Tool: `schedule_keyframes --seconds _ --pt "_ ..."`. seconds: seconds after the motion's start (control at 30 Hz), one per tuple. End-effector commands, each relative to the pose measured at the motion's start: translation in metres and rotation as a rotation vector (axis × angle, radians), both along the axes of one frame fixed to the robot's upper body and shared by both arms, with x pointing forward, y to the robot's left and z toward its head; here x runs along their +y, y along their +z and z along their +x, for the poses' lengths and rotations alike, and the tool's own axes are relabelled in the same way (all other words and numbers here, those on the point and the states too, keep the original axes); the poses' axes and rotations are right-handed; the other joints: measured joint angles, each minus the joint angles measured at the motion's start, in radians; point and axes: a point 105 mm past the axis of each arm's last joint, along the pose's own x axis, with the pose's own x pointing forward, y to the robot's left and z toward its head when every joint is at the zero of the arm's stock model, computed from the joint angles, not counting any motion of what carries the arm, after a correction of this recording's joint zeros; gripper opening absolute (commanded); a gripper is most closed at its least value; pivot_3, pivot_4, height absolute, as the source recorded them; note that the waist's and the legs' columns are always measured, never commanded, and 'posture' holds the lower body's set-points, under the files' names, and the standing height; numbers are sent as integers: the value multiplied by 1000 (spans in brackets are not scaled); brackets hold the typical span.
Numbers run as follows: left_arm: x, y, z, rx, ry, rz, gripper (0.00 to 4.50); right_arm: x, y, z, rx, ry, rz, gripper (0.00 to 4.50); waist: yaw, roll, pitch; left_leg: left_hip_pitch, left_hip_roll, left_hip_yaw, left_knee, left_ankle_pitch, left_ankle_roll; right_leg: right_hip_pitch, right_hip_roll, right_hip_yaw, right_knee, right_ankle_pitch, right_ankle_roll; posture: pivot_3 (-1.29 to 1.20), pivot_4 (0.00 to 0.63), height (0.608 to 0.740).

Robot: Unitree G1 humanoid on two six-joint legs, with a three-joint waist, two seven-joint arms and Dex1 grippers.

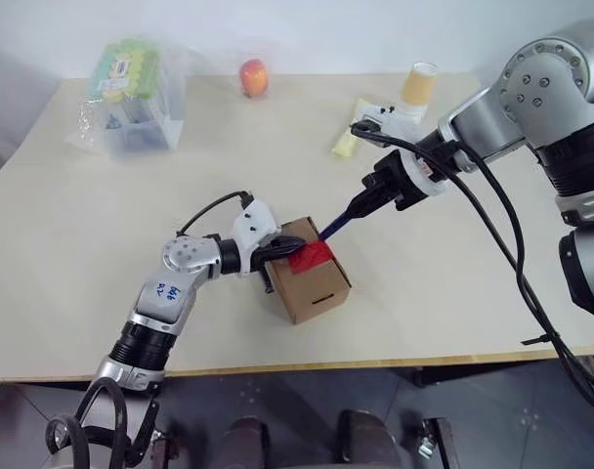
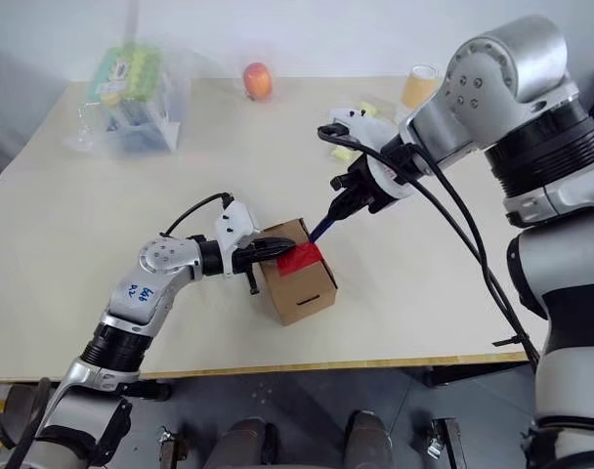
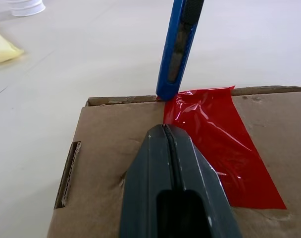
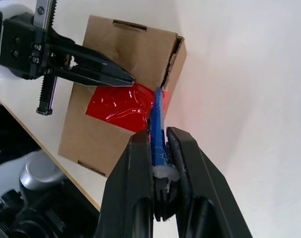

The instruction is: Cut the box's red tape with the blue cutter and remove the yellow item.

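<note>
Nearest the robot, on the front part of the pale wooden bench (image 1: pixel 72 293), sits the small brown cardboard box (image 1: pixel 310 269), a slot in its top near the front edge and the bright red tape (image 1: pixel 312 256) stuck across its top. The left gripper (image 1: pixel 285 248) has its two black fingers pressed together with nothing between them, their tips resting on the box top just beside the tape, which looks like a steadying hold. From the far right, the right gripper (image 1: pixel 368 202) is clamped on the slim dark blue cutter (image 1: pixel 338 223), whose long axis slants down and toward the left arm; its tip meets the far top edge of the box right where the tape begins. So the tape lies directly ahead of the blade, running toward the left gripper, and a cut would likely need drawing across the tape, along the box's edge. The yellow item presumably lies inside the closed box. Farther back lie a pale yellow packet (image 1: pixel 346 144), a cup (image 1: pixel 420 84), an orange-red fruit (image 1: pixel 254 76) and a clear plastic bag (image 1: pixel 133 98).
</note>
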Motion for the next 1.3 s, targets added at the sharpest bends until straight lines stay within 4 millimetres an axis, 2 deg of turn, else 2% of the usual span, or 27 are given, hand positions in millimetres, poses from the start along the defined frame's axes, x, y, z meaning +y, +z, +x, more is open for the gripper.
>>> schedule_keyframes --seconds 0.03,0.2,0.3,0.4,0.5,0.6,0.7,0.9,1.1,1.3 --pt "8 -22 2 52 25 55 0 10 0 -12 14 69 36 152 -4 0 0 0 0 0 0 0 0 0 0 0 0 0 0 0 150 740" --pt "12 11 8 -14 21 -72 0 -4 13 -3 -143 15 53 152 -5 0 0 -1 0 0 0 0 0 0 0 0 0 0 0 0 150 740" --pt "17 23 4 -40 -4 -110 0 -12 16 -2 -173 -2 70 152 -6 0 0 -2 0 1 0 0 0 -3 0 0 0 0 0 0 150 740" --pt "23 44 -1 -58 -33 -200 0 -19 15 -3 -195 -7 70 152 -6 0 1 -7 0 1 0 0 0 -7 0 0 0 0 0 0 150 740" --pt "37 58 -9 -60 -66 -215 0 -21 17 -4 -214 5 88 152 -7 0 1 -11 0 1 0 0 0 -12 0 0 0 0 0 0 150 740" --pt "61 54 -15 -14 -54 -153 0 -24 21 -3 -290 29 103 152 -8 0 1 -17 0 1 1 0 0 -18 0 0 2 0 0 0 150 740" --pt "68 48 -23 27 -64 -116 0 -25 16 -2 -305 43 103 152 -9 0 1 -16 0 2 0 0 0 -18 0 0 1 0 0 0 150 740" --pt "54 35 -37 68 -122 -80 0 -20 0 -5 -322 98 80 152 -6 0 1 -17 0 2 1 0 0 -18 0 0 2 0 0 0 150 740" --pt "45 -2 -50 139 -179 43 0 -9 -3 0 -358 134 101 152 -13 0 1 -15 0 3 0 0 0 -18 0 1 2 0 0 0 150 740" --pt "29 -14 -52 143 -198 33 0 1 -4 2 -361 159 121 152 -7 0 1 -16 0 3 1 0 0 -18 0 1 3 0 0 0 150 740"
